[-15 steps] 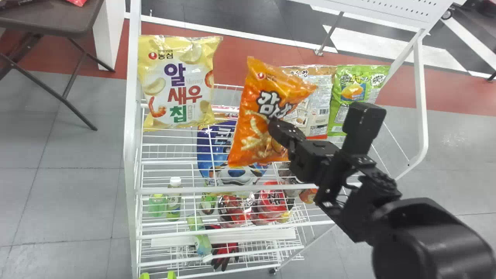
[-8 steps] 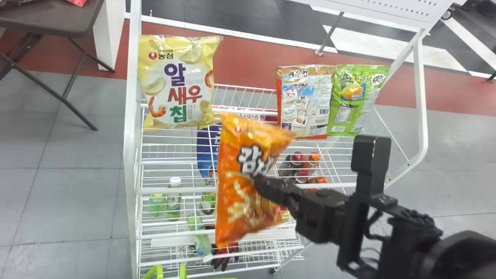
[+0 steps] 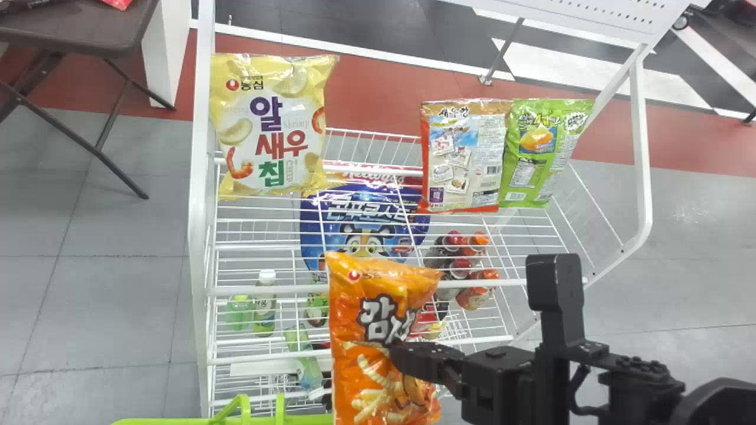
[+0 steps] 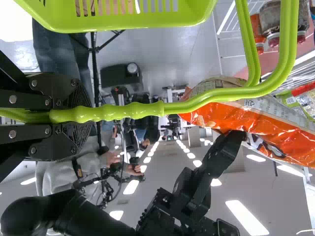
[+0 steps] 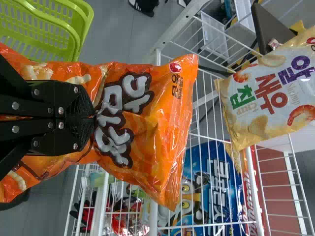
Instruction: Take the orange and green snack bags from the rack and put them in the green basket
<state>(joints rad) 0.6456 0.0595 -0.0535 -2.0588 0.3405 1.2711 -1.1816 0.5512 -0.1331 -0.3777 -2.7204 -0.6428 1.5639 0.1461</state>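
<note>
In the head view my right gripper (image 3: 401, 352) is shut on the orange snack bag (image 3: 378, 330), holding it upright before the rack's front. The right wrist view has the gripper (image 5: 93, 117) pinching the orange bag (image 5: 147, 132) at its middle. The green snack bag (image 3: 534, 153) stands at the rack's top right, beside a brown-and-red bag. The green basket (image 3: 177, 421) shows its rim at the bottom edge, left of the orange bag. My left gripper (image 4: 81, 115) is shut on the handle of the basket (image 4: 133, 24) in the left wrist view.
The white wire rack (image 3: 201, 236) carries a yellow chip bag (image 3: 271, 124) at top left and the brown-and-red bag (image 3: 463, 156). Lower shelves hold a blue cereal bag (image 3: 354, 218) and several bottles (image 3: 466, 254). A dark table (image 3: 82, 26) stands at far left.
My right gripper has brought the orange bag down and toward me, away from the upper shelf. More of the green basket has come into the head view's bottom edge.
</note>
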